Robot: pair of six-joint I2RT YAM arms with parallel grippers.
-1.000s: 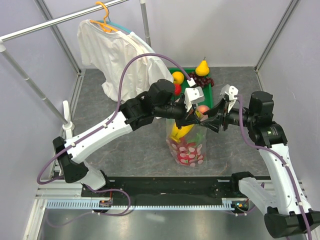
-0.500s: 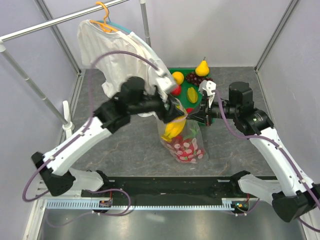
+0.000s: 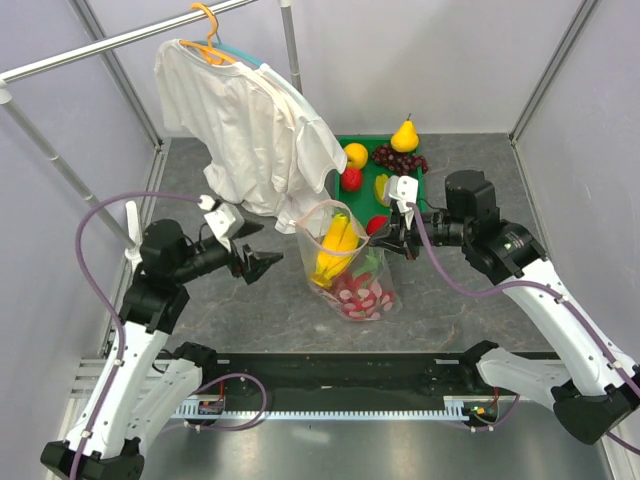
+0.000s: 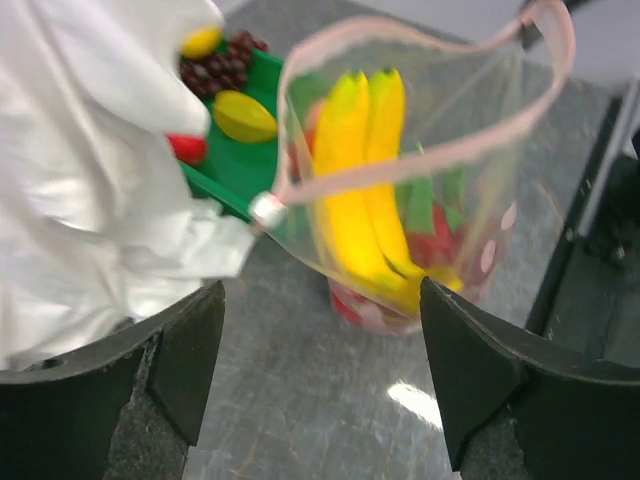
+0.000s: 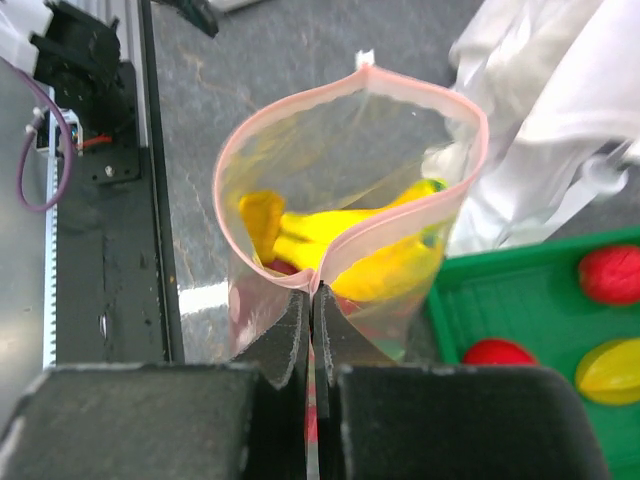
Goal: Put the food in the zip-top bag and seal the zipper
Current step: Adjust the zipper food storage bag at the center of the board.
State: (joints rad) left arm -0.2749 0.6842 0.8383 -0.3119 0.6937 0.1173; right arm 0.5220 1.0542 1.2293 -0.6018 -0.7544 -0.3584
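Note:
The zip-top bag stands on the table with its mouth wide open. A yellow banana bunch and the pink-red dragon fruit lie inside it. My right gripper is shut on the right side of the bag's rim, pinching the pink zipper. The banana shows through the open mouth. My left gripper hangs open to the left of the bag, apart from it, with nothing between its fingers. From there I see the bag, its zipper and the banana.
A green tray behind the bag holds a yellow pear, dark grapes and round red and orange fruits. A white shirt hangs from a rail and droops next to the bag's far-left side. Black rail along the near edge.
My left gripper let go of the bag, opened and drew back to the left. My right gripper shut on the bag's rim. The bag shifted a little to the left.

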